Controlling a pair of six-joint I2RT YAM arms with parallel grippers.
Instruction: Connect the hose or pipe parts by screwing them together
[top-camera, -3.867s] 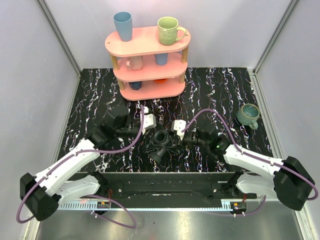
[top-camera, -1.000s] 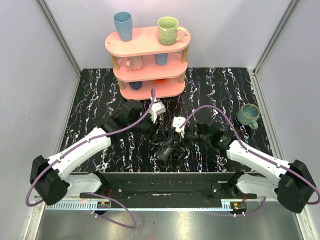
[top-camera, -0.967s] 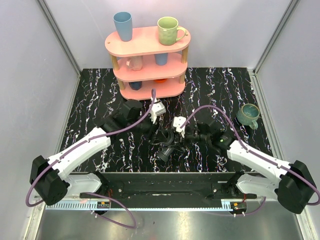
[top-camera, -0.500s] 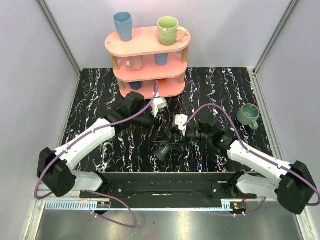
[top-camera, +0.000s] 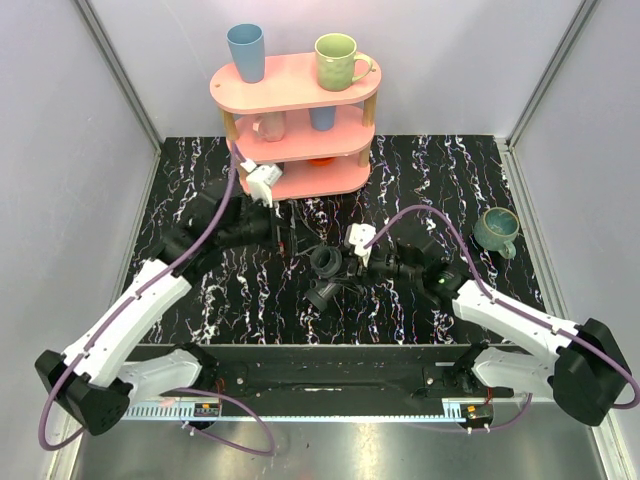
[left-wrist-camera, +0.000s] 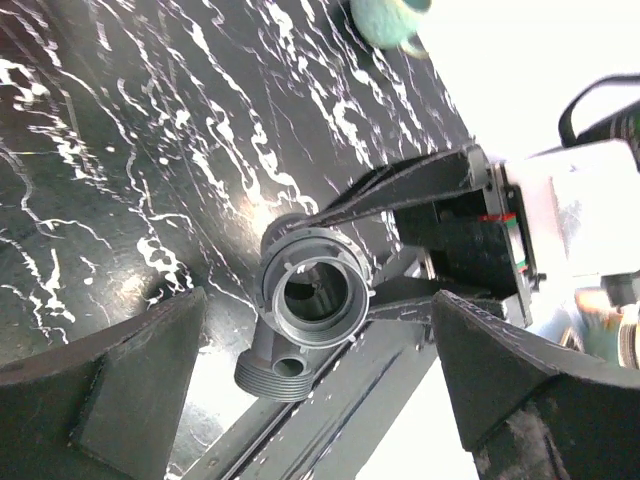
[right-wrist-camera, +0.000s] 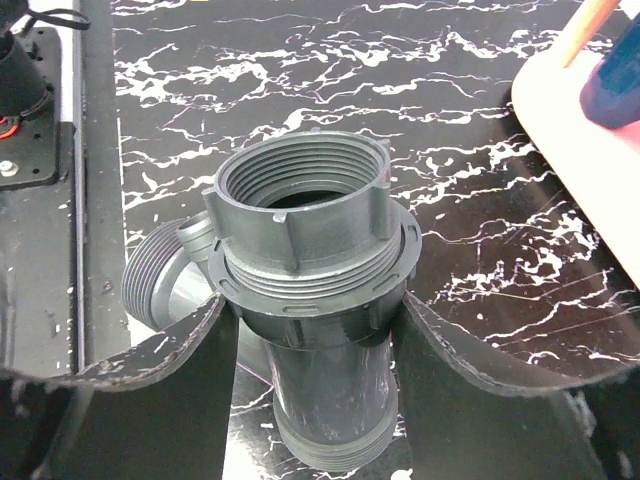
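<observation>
The right pincer (right-wrist-camera: 312, 312) is pinching the black pipe fitting (right-wrist-camera: 305, 250) by its smooth barrel, one jaw on each side just under the ribbed collar, and is holding it low over the middle of the desk (top-camera: 200, 200). In the right wrist view the fitting's long axis is running from 12 to 6 o'clock, with the threaded collar mouth facing the camera. A shorter threaded side branch (right-wrist-camera: 155, 285) is sticking out toward 10 o'clock.

The left pincer (top-camera: 287, 236) is spread as wide as it goes and is gripping nothing. Seen from above, the fitting is lying at about 4 o'clock from it, near but not touching. From the left wrist camera the collar's round opening (left-wrist-camera: 315, 295) is facing almost straight back along the pincer's line, centred between the two spread jaws. So the right arm is the one on the fitting, while the left is standing off with the collar squarely ahead.

I judge the coming move depends on that alignment: the left pincer looks to be lining up to advance toward 4 o'clock and close round the collar for a turn.

No brand, label or writing is readable on the fitting or the pincers. A small tag on the front rail (top-camera: 207, 408) is too small to read.
</observation>
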